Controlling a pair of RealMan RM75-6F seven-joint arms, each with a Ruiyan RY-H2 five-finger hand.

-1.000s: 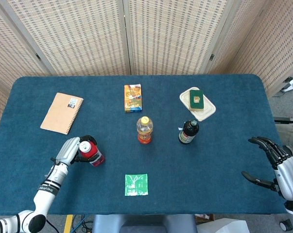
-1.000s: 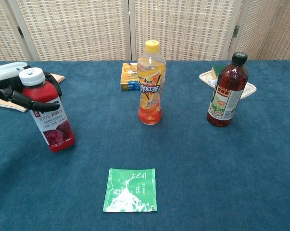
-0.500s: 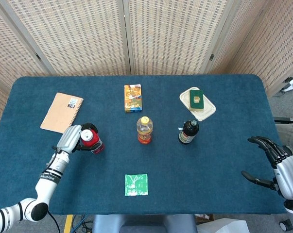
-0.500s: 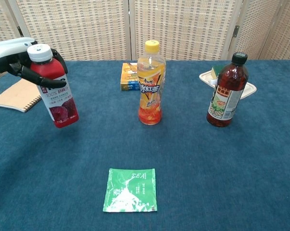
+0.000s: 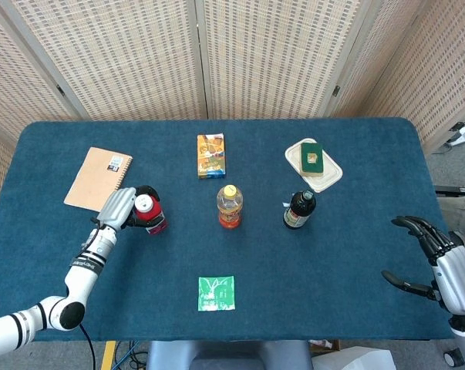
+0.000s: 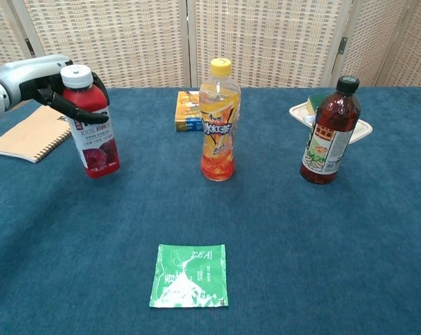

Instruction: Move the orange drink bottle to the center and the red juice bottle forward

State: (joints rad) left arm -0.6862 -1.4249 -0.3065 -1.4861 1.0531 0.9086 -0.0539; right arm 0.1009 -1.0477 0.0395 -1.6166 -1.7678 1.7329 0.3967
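I am gripping the red juice bottle near its cap with my left hand, left of the orange drink bottle. My right hand is resting open, holding nothing.

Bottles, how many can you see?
3. The red juice bottle is in the left hand, the orange drink bottle stands mid-table, the dark bottle on the right. None seem hidden.
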